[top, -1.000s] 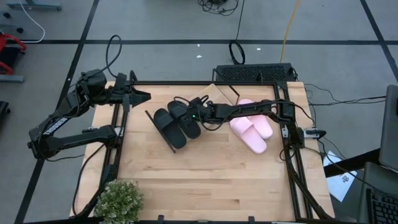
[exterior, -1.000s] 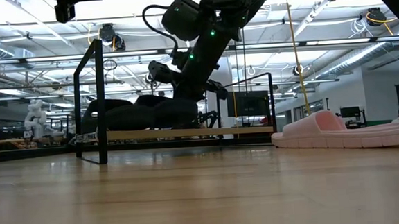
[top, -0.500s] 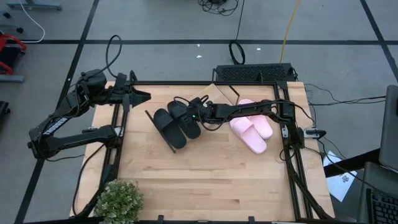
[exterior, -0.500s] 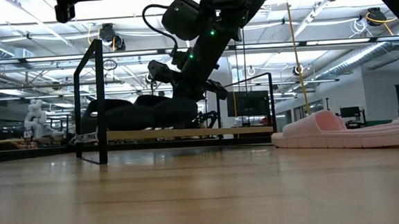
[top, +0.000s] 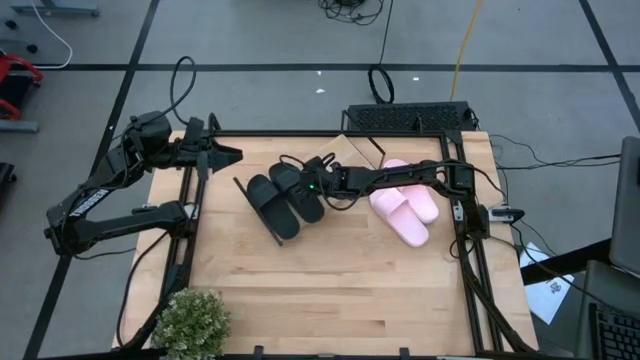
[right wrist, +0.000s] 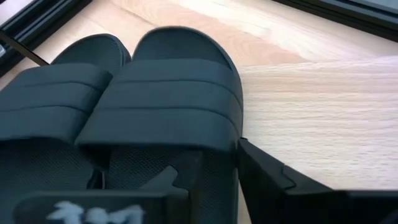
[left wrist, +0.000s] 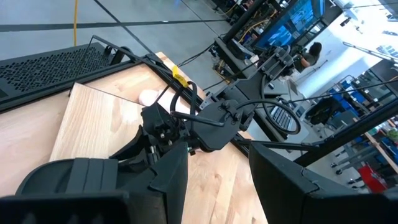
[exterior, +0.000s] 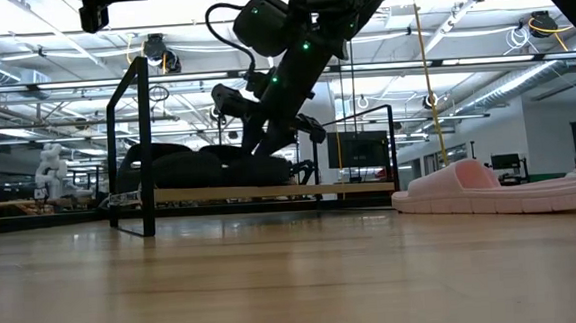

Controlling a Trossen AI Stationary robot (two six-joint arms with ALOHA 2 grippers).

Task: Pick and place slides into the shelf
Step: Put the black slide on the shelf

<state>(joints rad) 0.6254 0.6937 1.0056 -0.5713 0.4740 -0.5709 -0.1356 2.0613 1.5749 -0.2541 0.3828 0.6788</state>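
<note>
Two matte black slides (top: 285,200) lie side by side, soles down, on the shelf (exterior: 350,187), a slanted wooden board in a thin black wire frame (top: 255,210). The pale pink pair (top: 405,208) rests on the tabletop to their right. My right gripper (top: 305,190) reaches in from the right, open, just behind the strap of the right-hand black slide (right wrist: 180,93). One of its fingers stands over the footbed and the other outside the slide's side edge. My left gripper (top: 232,153) waits, open, in the air near the table's far-left corner. My right gripper (right wrist: 217,180) straddles the outer side edge (right wrist: 235,146) of the right-hand black slide near its strap, slanting down from the table's right. The fingers (right wrist: 273,180) stand slightly apart. I cannot tell whether either one touches the slide.
A potted plant (top: 190,320) sits at the near-left corner. Black frame rails (top: 185,230) (top: 465,240) run along both sides of the table, and a perforated black panel (top: 405,117) lies at its far edge. Bare wood spreads across the near half (top: 330,290).
In the low view my right gripper has opened a little at the black slides on the shelf. The heel of the nearer slide now lies lower on the board. The left arm has kept still.
</note>
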